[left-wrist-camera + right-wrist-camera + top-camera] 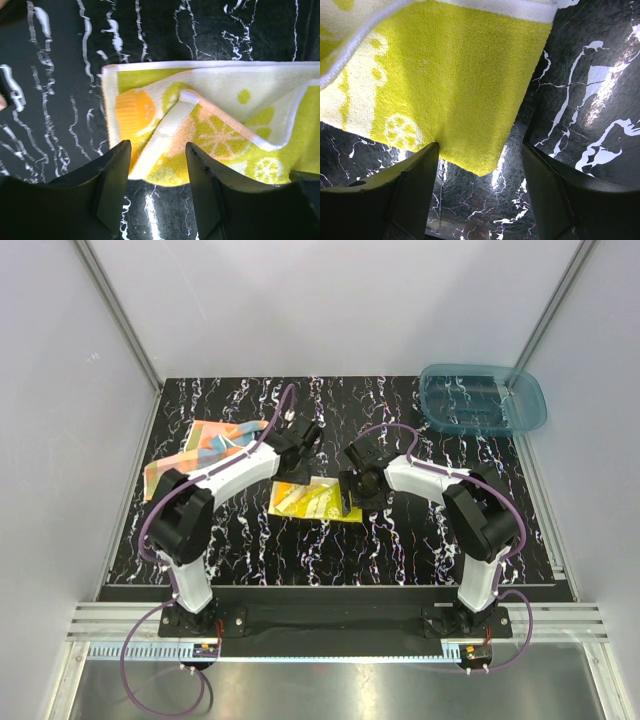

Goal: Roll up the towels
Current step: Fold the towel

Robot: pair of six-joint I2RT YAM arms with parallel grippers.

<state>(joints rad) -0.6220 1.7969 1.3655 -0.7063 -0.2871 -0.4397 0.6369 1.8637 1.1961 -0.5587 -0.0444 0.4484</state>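
The left claw and right claw stood spread astride opposite ends of the yellow towel at the middle of the table; uneven pinches risked a crooked roll, and its loose fold could spring open.

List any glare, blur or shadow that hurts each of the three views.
Top external: even light and sharp, though a bright strip glares along the near edge. Left wrist: the yellow towel is crisp, while the left gripper is dark and slightly soft. Right wrist: glare sits on the table at its white veins, and the right gripper is in shadow.
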